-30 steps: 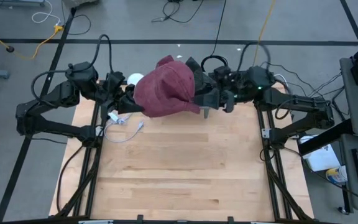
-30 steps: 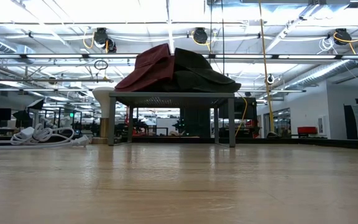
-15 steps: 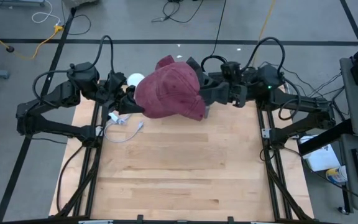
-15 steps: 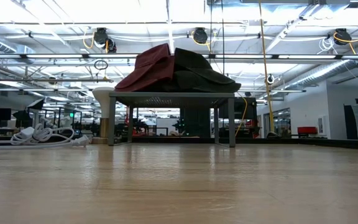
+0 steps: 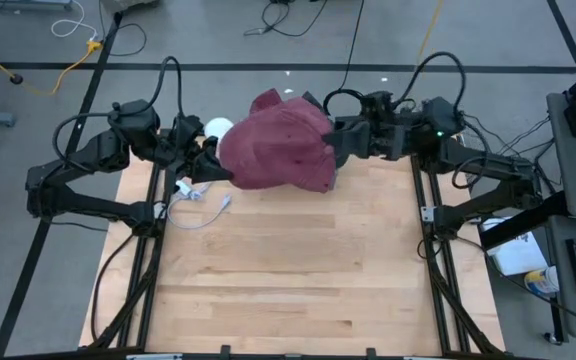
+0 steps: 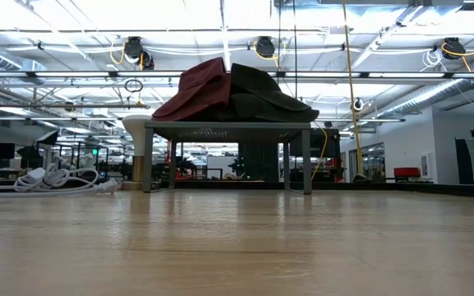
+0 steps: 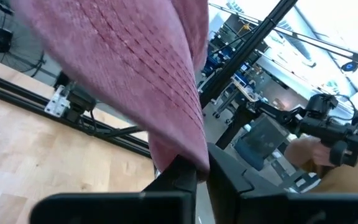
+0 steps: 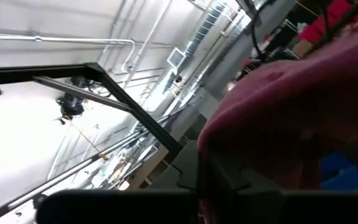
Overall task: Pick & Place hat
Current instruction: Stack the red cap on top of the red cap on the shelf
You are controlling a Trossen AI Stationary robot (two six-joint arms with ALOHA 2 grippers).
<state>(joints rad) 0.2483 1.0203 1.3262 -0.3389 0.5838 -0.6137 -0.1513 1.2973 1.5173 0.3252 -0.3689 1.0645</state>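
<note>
The hat is light, soft cloth; it sags. Grip its edges: left fingers and right gripper are both clamped on its fabric.

The right gripper, open beside the hat a second ago, now closes on its edge. The right arm reaches in toward the table's middle.

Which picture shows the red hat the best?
The high view: the whole hat shows from above, between both arms. The low view sees only a far-off red heap. The left wrist view shows a close strip of fabric, the right wrist view a blurry edge.
</note>
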